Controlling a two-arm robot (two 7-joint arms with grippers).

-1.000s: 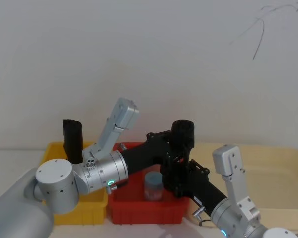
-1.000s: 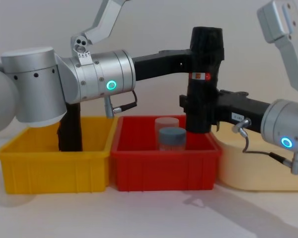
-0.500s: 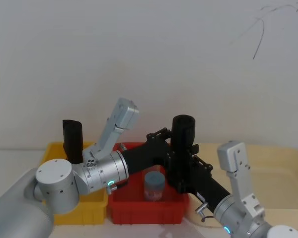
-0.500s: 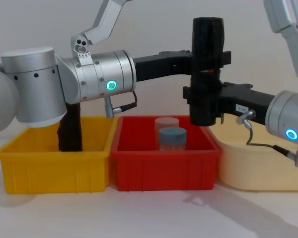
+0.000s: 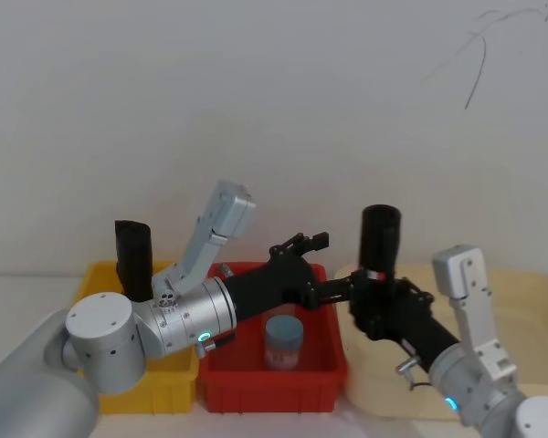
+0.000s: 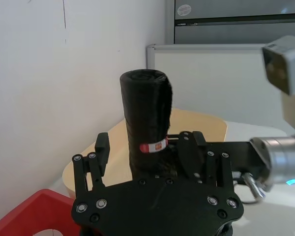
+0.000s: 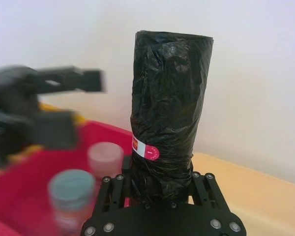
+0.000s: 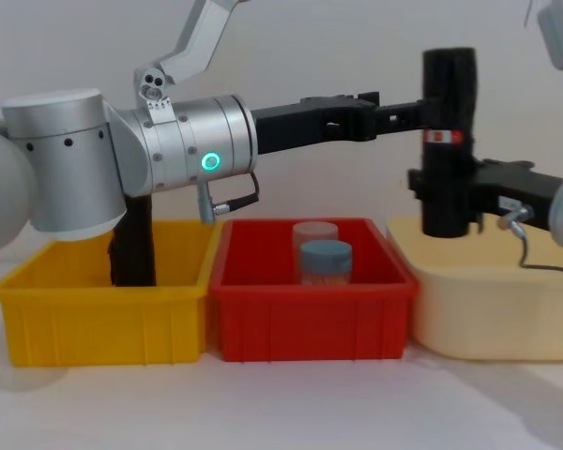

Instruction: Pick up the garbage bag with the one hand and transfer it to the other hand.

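— Containers entered?
— Cream plastic tray (image 8: 488, 319), at the right; red plastic bin (image 8: 310, 319), set beside it.
— Pincers and roll?
— Black fingered left pincer (image 8: 394, 106): spread wide, nothing held, above the red bin. Black fingered right pincer (image 8: 443, 197): clamped on the lower part of the thick black red-and-white-banded garbage-bag roll (image 8: 448, 89), which is carried upright above the cream tray.

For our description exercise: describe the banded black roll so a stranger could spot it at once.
Find the cream tray at right. Above it the right gripper holds the garbage bag upright, the open left gripper alongside. Unlike the slimmer plain roll in the yellow bin, it is thick with a red-and-white band.
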